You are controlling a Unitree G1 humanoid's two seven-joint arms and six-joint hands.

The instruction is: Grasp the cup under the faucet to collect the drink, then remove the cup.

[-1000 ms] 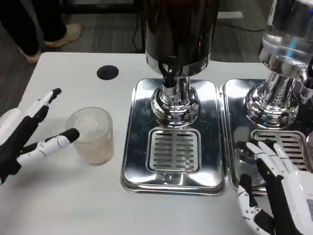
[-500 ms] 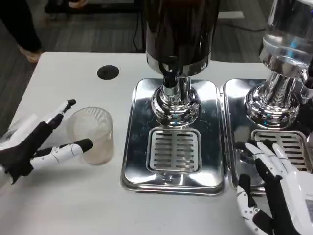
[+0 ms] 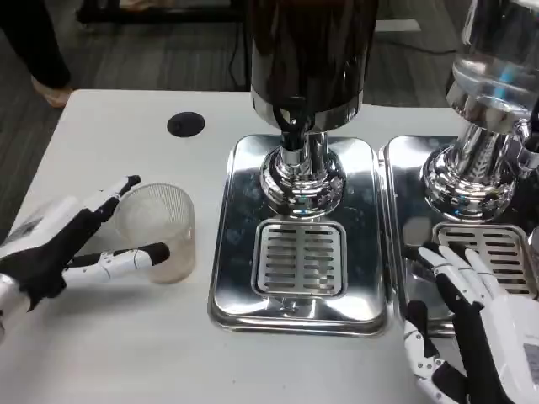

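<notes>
Reaching further right than a second ago, the left hand [image 3: 63,248] is closing in on the cup [image 3: 157,231], its fingers spread wide to either side of the glass, bracketing it but not yet gripping. That cup is standing upright on the white table [image 3: 126,345], left of the dispenser's tray [image 3: 296,244], not under the faucet [image 3: 292,126]. Meanwhile the right hand [image 3: 472,328] is waiting open and empty.
</notes>
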